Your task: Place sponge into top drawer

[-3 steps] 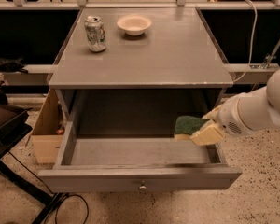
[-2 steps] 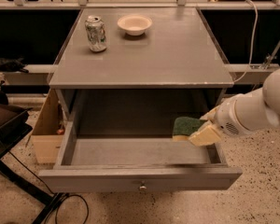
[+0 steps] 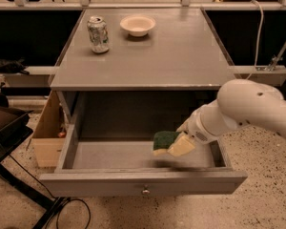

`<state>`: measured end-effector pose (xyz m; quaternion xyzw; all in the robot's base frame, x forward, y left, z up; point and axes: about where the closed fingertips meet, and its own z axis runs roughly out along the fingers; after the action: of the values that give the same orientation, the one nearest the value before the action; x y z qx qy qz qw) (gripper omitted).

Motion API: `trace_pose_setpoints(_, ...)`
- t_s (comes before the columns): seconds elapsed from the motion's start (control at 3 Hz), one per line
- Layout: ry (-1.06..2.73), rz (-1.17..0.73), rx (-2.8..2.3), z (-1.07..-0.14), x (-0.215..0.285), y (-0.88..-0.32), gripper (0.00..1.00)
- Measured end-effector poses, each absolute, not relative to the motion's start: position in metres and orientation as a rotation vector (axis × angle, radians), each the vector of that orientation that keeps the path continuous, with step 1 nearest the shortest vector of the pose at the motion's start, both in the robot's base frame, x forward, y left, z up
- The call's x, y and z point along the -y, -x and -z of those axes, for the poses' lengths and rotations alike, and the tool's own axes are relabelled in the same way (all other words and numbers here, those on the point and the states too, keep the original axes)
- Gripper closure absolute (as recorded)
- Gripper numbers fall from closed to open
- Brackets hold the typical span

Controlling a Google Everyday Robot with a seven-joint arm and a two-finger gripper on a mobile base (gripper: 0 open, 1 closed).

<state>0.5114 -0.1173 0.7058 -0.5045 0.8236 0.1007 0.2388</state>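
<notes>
A grey table (image 3: 181, 56) holds a can (image 3: 98, 34) and a white bowl (image 3: 137, 25), and below it the top drawer (image 3: 100, 155) stands open (knob towards the camera), the gripper (image 3: 174, 145) over its right half pinching the sponge (image 3: 163, 138) above the drawer floor.

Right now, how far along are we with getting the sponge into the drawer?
Done: the drawer is pulled open, and the sponge is picked up. In hand: the gripper holds the sponge over the right half of the drawer's inside, apparently just above its floor. Left: lower it, let go and pull the arm out. The can and bowl sit on the top, out of the way.
</notes>
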Motion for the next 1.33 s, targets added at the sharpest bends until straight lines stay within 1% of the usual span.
trace_pose_setpoints(0.33,1.426,-0.324,-2.242,-0.667,0.087,-0.540,1.00)
trace_pose_setpoints(0.67,1.437,-0.345,-2.245,-0.656,0.080,-0.542,0.82)
trace_pose_setpoints(1.0,1.438,-0.345,-2.245,-0.656,0.080,-0.542,0.51)
trace_pose_setpoints(1.33,1.438,-0.345,-2.245,-0.656,0.080,-0.542,0.28)
